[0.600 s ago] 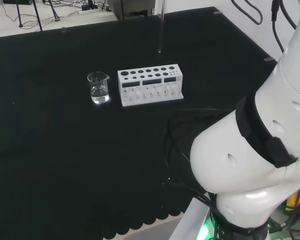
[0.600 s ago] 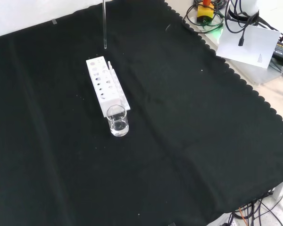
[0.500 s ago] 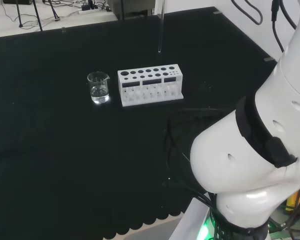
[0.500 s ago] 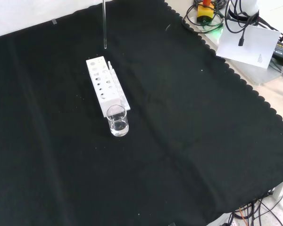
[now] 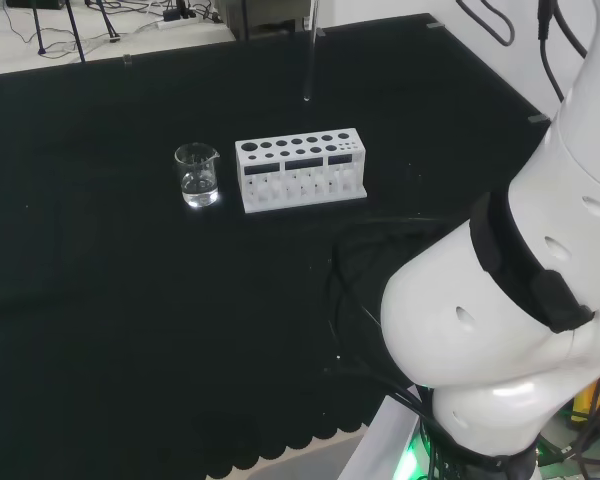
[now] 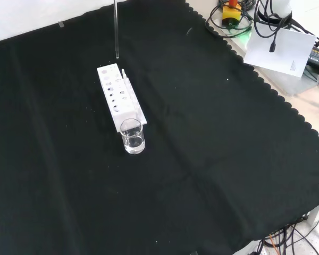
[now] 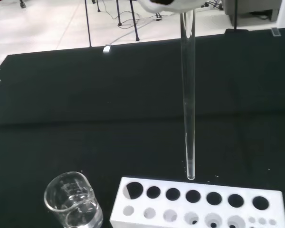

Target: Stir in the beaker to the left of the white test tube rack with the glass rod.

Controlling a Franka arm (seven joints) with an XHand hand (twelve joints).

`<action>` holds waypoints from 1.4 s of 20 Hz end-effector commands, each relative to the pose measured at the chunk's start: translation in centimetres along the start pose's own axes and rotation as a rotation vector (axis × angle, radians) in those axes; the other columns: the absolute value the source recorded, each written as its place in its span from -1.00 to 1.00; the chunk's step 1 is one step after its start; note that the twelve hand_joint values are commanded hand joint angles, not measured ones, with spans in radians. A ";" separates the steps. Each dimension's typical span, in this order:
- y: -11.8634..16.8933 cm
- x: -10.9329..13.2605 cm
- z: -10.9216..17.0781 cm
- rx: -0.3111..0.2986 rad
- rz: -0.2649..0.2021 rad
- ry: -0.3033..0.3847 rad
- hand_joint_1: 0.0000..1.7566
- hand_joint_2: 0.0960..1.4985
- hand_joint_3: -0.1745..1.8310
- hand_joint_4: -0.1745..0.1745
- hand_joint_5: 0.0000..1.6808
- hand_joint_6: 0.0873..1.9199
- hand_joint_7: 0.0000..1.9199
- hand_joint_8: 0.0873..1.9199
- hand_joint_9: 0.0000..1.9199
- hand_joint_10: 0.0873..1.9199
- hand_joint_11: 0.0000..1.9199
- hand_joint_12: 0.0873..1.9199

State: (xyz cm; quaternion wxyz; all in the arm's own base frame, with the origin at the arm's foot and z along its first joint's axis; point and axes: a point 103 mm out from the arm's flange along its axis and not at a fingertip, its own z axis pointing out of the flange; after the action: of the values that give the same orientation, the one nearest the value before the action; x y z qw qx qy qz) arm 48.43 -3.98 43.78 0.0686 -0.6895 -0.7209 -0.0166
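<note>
A clear glass rod (image 7: 187, 95) hangs upright in the air, its top running up into a blurred white part of the hand (image 7: 166, 4), which holds it there. Its lower tip hovers above the white test tube rack (image 7: 194, 206). In the head view the rod (image 5: 307, 60) hangs behind the rack (image 5: 300, 168), and a small glass beaker (image 5: 196, 175) with clear liquid stands just left of the rack. From the front the rod (image 6: 116, 32) is above the rack's (image 6: 118, 98) far end, while the beaker (image 6: 133, 136) stands at its near end. The wrist view has the beaker (image 7: 73, 199) beside the rack.
The arm's big white links (image 5: 520, 300) take up the right of the head view. The black cloth (image 6: 212, 159) ends in a scalloped edge, and beyond it lie a white sheet (image 6: 279, 50) and cables.
The rod has shifted a little to the left in the head view, along the rack toward the beaker's side. The beaker and the rack have not moved.
</note>
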 end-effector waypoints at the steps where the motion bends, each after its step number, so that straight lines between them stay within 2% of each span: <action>1: 2.6 3.8 0.0 0.015 -0.082 -0.003 0.51 0.36 -1.00 -1.00 0.67 -1.00 0.40 -0.36 0.69 -0.23 0.76 -0.55; 5: 4.4 7.2 -0.3 0.017 -0.154 -0.007 0.51 0.36 -1.00 -1.00 0.67 -1.00 0.40 -0.36 0.69 -0.23 0.76 -0.55; 7: 5.0 8.8 0.0 0.028 -0.195 -0.035 0.51 0.36 -1.00 -1.00 0.67 -1.00 0.40 -0.36 0.69 -0.23 0.76 -0.55; 11: 5.9 11.4 0.9 0.046 -0.254 -0.034 0.51 0.36 -1.00 -1.00 0.68 -1.00 0.41 -0.36 0.69 -0.23 0.76 -0.55; 20: 7.5 14.1 3.7 0.065 -0.313 -0.029 0.51 0.36 -1.00 -1.00 0.68 -1.00 0.41 -0.36 0.69 -0.23 0.76 -0.55; 28: 8.5 14.2 5.6 0.087 -0.337 -0.031 0.51 0.36 -1.00 -1.00 0.68 -1.00 0.41 -0.36 0.69 -0.23 0.76 -0.55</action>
State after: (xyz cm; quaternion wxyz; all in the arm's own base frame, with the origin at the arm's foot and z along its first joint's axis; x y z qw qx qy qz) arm 55.18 10.89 40.24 0.0847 -0.5638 -0.8215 0.0113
